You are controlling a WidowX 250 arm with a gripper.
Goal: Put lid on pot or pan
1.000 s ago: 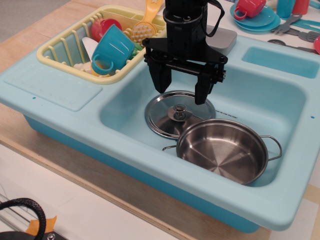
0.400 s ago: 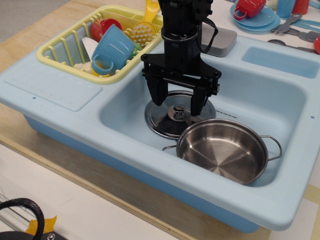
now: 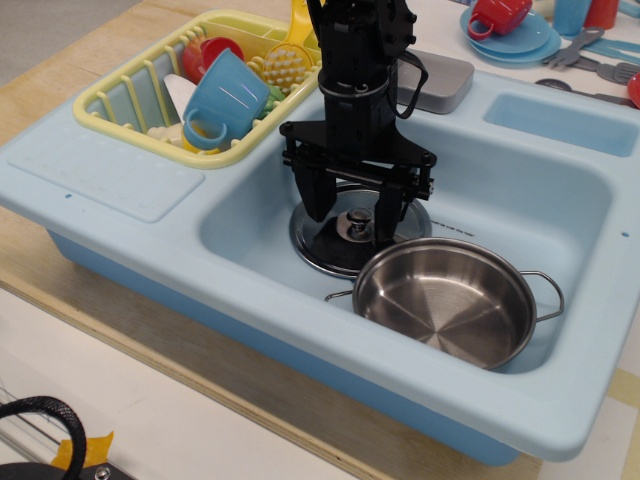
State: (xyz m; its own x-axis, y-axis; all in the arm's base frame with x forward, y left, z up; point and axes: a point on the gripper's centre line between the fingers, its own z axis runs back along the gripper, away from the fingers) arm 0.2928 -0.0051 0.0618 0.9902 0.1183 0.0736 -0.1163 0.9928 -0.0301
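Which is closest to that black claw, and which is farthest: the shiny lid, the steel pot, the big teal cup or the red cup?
Measured from the gripper:
1. Lid, directly beneath it.
2. Pot, front right, beside the lid.
3. Teal cup, in the yellow rack, back left.
4. Red cup, far back right.

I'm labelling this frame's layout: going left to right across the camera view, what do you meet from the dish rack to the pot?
Yellow dish rack → teal cup → gripper open above the lid → pot.

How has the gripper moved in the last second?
Yes: the gripper has dropped and shifted left, its open fingers now straddling the lid's knob in the sink.
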